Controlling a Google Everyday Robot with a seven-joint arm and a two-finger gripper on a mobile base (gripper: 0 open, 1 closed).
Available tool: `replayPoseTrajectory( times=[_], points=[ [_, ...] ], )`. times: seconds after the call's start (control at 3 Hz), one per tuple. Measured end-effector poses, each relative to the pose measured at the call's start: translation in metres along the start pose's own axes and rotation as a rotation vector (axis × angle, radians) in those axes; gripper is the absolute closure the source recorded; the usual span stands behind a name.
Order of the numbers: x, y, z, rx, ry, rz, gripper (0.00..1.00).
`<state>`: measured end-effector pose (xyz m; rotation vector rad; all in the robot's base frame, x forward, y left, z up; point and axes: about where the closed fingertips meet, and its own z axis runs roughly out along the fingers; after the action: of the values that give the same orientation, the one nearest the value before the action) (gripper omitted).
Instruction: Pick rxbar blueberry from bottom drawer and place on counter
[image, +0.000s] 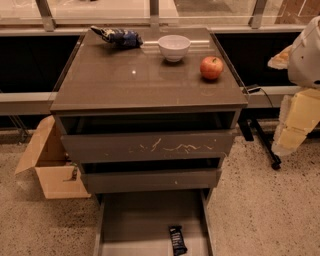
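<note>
Low in frame: rxbar blueberry (177, 240) lying inside open bottom drawer (132, 220). Right edge: gripper (292, 131), far from the bar, open.

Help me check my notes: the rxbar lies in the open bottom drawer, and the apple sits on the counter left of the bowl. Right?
No: the camera view shows the apple right of the bowl on the counter. The rxbar is in the open bottom drawer. The gripper hangs right of the counter.
</note>
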<state>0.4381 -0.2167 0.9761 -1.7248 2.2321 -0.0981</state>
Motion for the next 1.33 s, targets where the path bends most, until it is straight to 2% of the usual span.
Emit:
replayPoseTrajectory(
  times=[0.33, 0.67, 1.0, 1.33],
  points=[
    [0.0, 0.0, 0.0, 0.0, 0.0, 0.0, 0.0],
    [0.0, 0.001, 0.021, -0.026, -0.006, 0.05, 0.0],
    [0.003, 0.007, 0.078, -0.103, -0.04, 0.163, 0.0],
    [0.004, 0.02, 0.134, -0.158, -0.064, 0.252, 0.0]
  ],
)
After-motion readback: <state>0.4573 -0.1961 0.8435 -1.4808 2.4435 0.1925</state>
